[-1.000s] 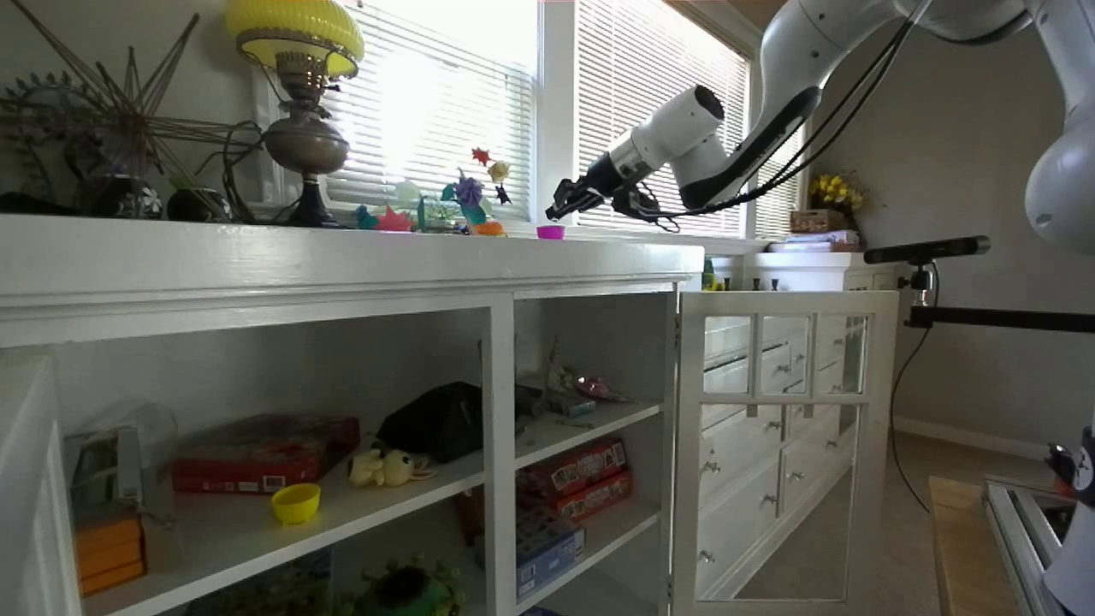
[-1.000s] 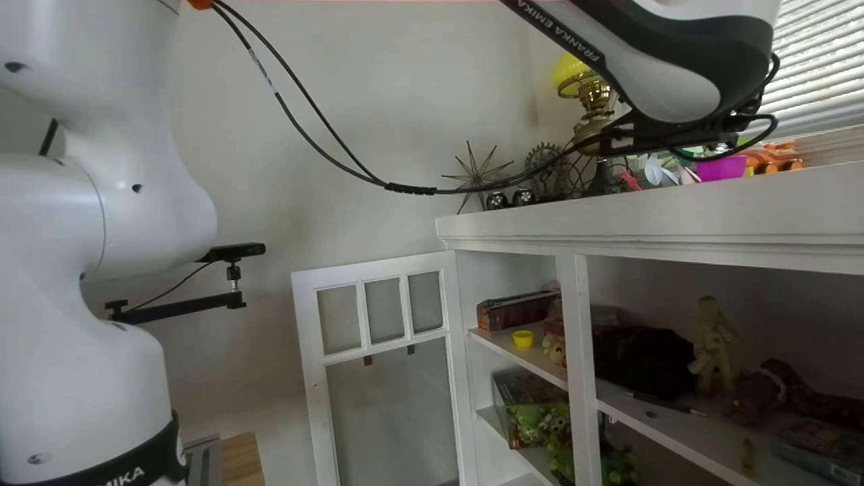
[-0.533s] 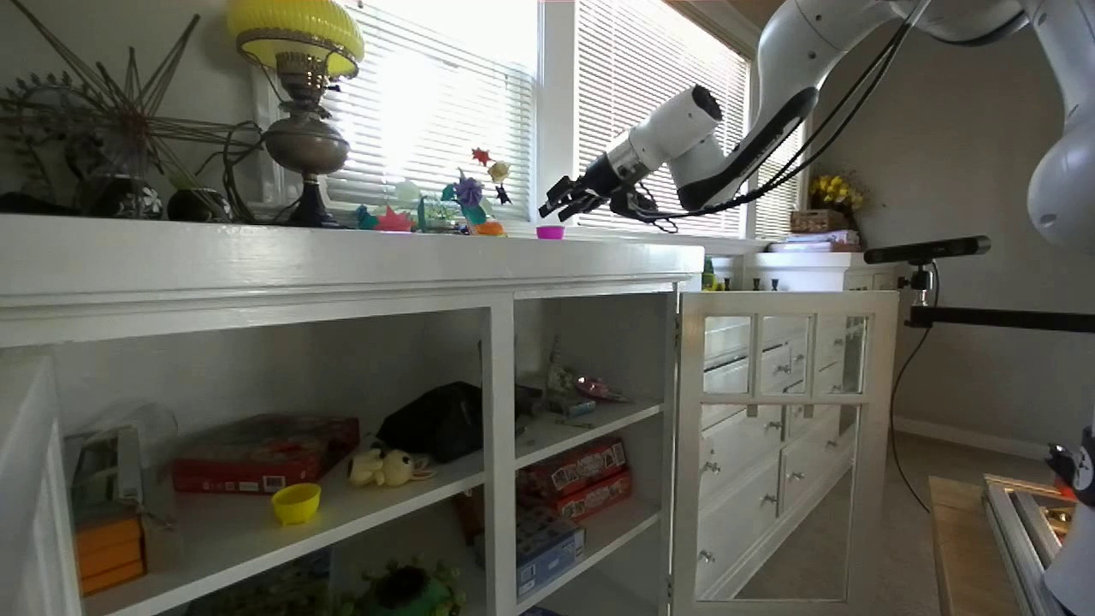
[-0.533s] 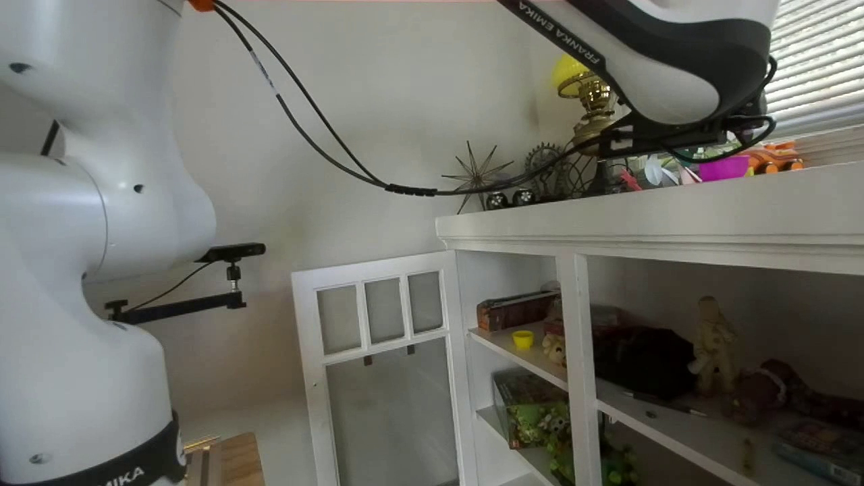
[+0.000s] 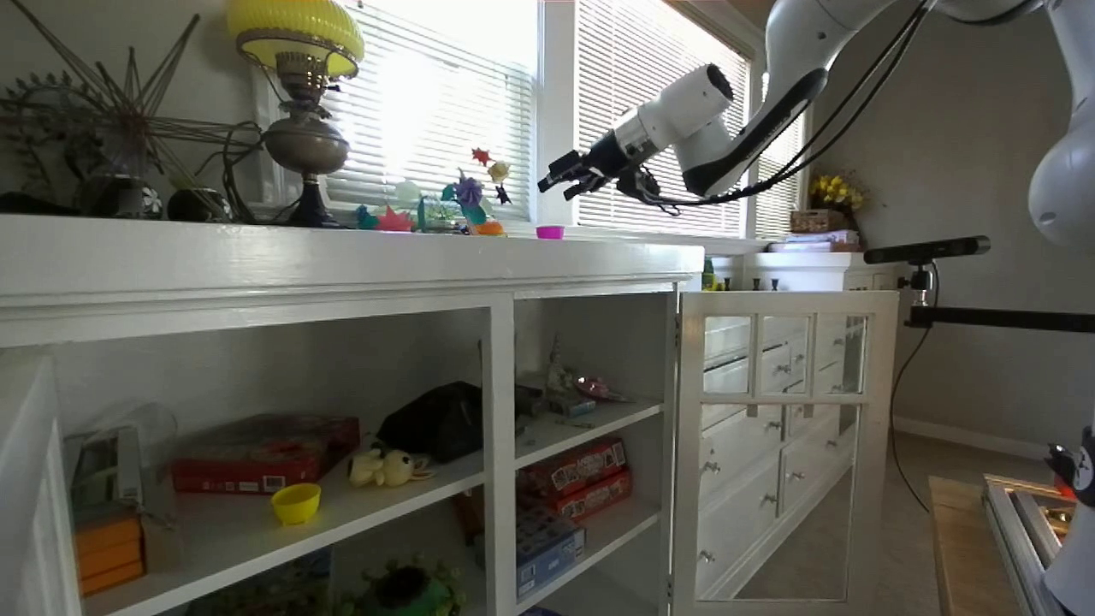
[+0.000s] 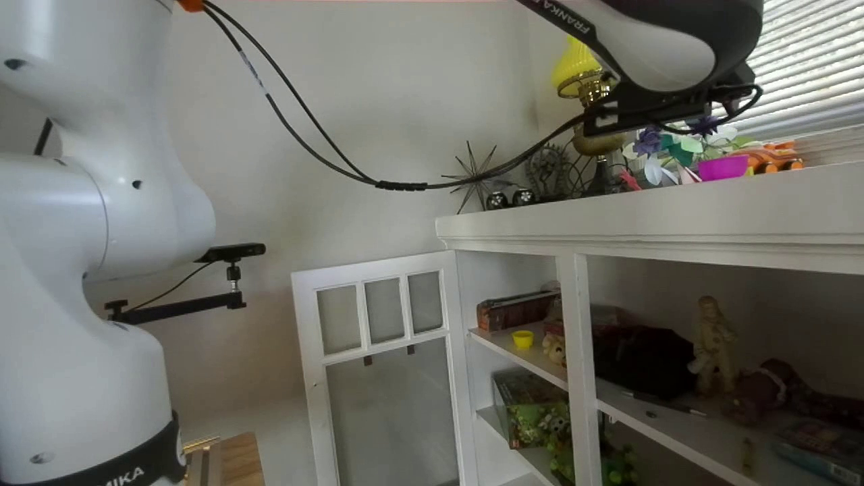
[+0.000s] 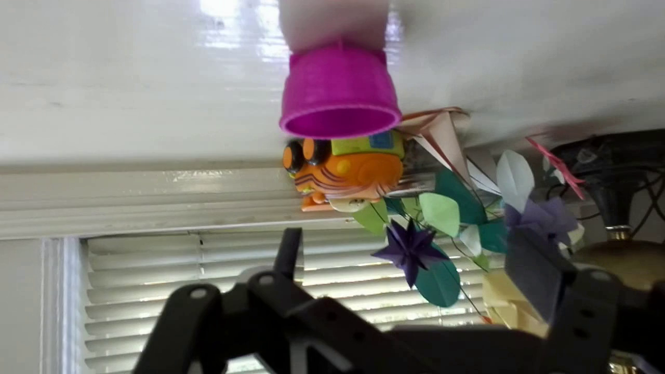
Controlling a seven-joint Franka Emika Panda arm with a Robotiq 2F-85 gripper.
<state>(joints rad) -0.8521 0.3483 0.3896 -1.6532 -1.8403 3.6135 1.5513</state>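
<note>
Jaws spread wide, our gripper (image 5: 556,189) hangs above and clear of the pink cup (image 5: 550,232), which we see upright on the cabinet (image 5: 342,255), near an orange toy (image 7: 358,171) and paper flowers (image 7: 410,252), with a yellow cup (image 5: 296,505) on a shelf (image 5: 227,529) below.

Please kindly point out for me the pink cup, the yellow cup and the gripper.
Pink cup (image 7: 340,80): wrist view, on its outer wall.
Yellow cup (image 5: 295,508): in an exterior view, on its outer wall.
Gripper (image 5: 556,189): in an exterior view, midway between its fingertips.
</note>
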